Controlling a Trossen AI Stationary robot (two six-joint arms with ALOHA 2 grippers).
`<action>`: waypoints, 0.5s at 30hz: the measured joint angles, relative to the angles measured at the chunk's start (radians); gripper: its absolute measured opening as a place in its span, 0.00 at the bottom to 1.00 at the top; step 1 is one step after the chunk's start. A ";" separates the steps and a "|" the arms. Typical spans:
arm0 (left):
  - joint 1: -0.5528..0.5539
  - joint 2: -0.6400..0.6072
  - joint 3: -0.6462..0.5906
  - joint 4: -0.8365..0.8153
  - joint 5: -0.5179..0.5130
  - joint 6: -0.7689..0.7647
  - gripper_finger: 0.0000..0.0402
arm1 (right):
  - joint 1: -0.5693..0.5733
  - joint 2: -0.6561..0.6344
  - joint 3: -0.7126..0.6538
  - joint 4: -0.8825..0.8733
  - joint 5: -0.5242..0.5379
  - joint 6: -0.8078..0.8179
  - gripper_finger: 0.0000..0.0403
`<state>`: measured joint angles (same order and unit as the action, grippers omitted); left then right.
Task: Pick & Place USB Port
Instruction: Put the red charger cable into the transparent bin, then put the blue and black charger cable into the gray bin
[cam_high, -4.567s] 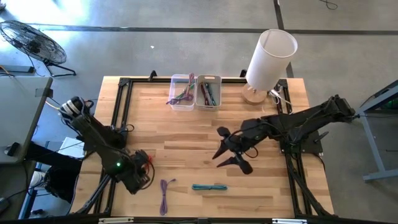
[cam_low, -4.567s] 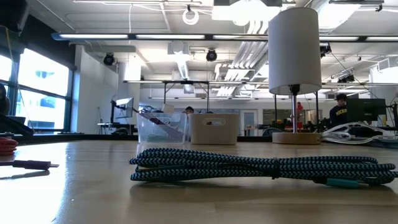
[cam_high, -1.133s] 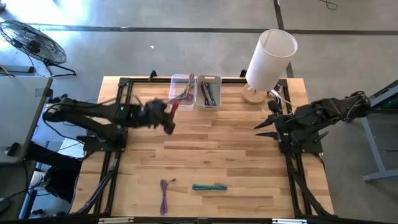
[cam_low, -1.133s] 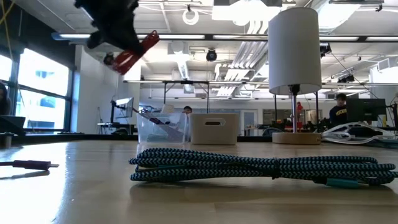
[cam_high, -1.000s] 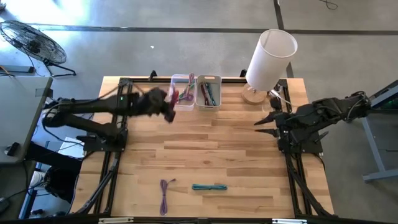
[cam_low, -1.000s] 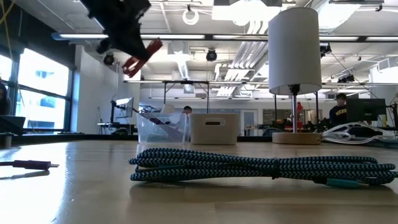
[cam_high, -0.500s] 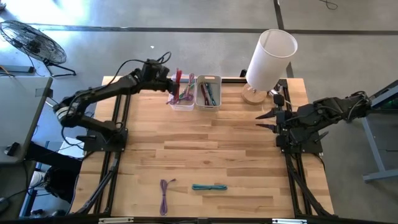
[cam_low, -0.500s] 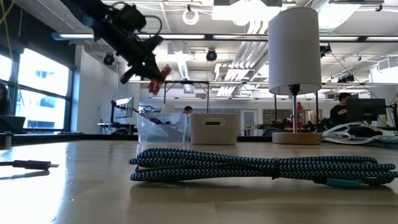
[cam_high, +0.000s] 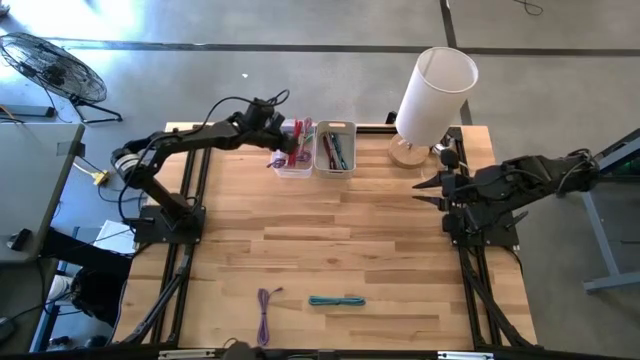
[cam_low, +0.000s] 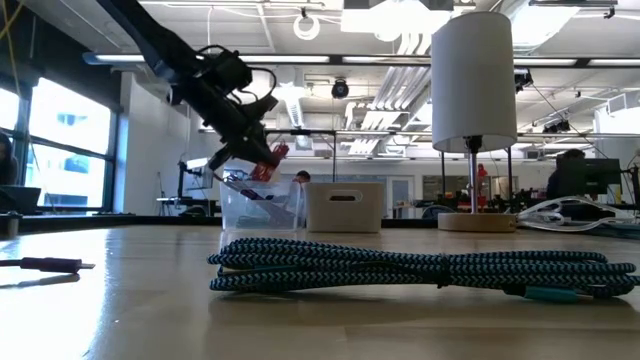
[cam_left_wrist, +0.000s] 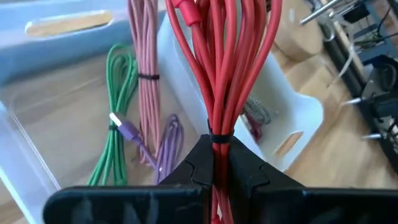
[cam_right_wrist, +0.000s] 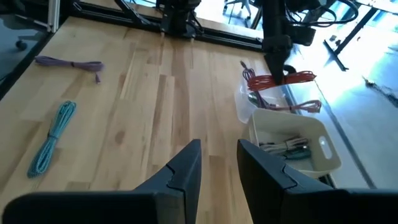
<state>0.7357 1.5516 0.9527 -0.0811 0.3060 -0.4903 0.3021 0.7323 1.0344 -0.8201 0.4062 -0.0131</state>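
Placement is the step in hand: the left gripper (cam_high: 281, 130) hangs over the clear bin (cam_high: 291, 168) at the table's far edge, its fingers pinched tight on a red cable bundle (cam_left_wrist: 221, 68). In the left wrist view the red loops stand up from between the closed fingers, gathered by a dark tie, and below them the bin already holds a green cable (cam_left_wrist: 112, 134), a pink cable (cam_left_wrist: 146, 81) and a purple cable (cam_left_wrist: 165, 143). The low view shows the bundle just above the bin's rim, not yet inside.

The next move, as I judge it, calls for a short drop so the loops clear the rim, then a release over the clear bin and not the white bin (cam_high: 335, 150) just beside it, which already holds some cables.

The right gripper (cam_high: 425, 187) waits by the right edge of the table, near the lamp (cam_high: 432, 95); its fingers stand partly apart with nothing between them. Two more bundles lie near the front edge, a teal cable (cam_high: 335, 300) and a second purple cable (cam_high: 264, 312).

From above, the left arm covers part of the clear bin, so how far the bundle overhangs it is hard to judge. A connector end of the red cable shows above the fingers. The white bin's contents are coiled cables.
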 joint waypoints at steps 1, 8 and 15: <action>0.000 0.008 0.000 0.001 -0.001 0.000 0.03 | -0.003 -0.001 0.000 -0.004 -0.004 0.008 0.24; 0.000 0.022 0.000 0.007 -0.001 -0.015 0.13 | -0.022 -0.001 -0.001 -0.012 -0.032 0.013 0.24; -0.001 0.022 0.000 0.006 0.021 -0.015 0.35 | -0.024 -0.001 -0.001 -0.012 -0.044 0.013 0.24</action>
<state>0.7349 1.5738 0.9524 -0.0753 0.3273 -0.5056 0.2779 0.7315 1.0336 -0.8318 0.3625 -0.0002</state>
